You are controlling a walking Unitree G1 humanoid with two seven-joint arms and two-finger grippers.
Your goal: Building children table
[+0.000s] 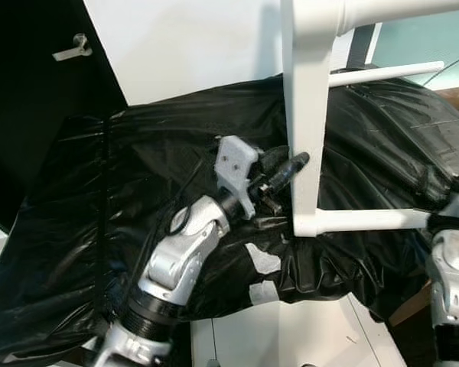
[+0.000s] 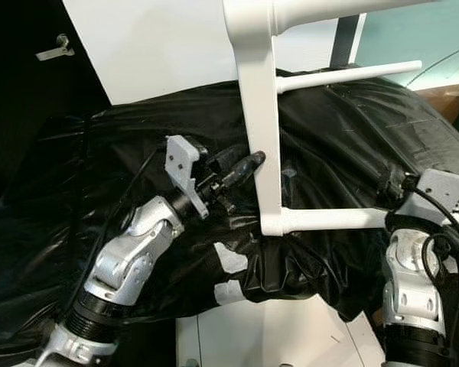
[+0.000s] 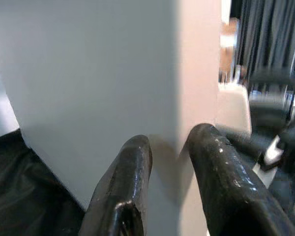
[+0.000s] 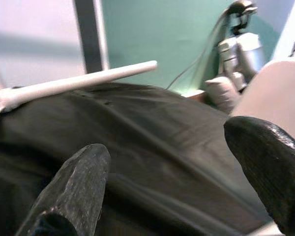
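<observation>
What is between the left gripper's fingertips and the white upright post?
Nothing: the left gripper fingertips touch the white upright post directly, as seen in the left wrist view.

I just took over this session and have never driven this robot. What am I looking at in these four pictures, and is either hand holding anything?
You are seeing through a humanoid robot with two silver arms, each ending in two long black fingers. The two wide pictures come from its head cameras, looking down at a surface draped in black plastic sheeting. On it stands a white table frame, an upright flat leg joined to round crossbars.

The left gripper is at the upright leg; its wrist camera shows both fingers against the leg's flat white face, close together, not wrapped around it.

The right gripper sits at the right end of the lower crossbar. Its wrist camera shows the fingers spread wide, with the sheeting and another white rod beyond. It is not gripping the bar.
</observation>
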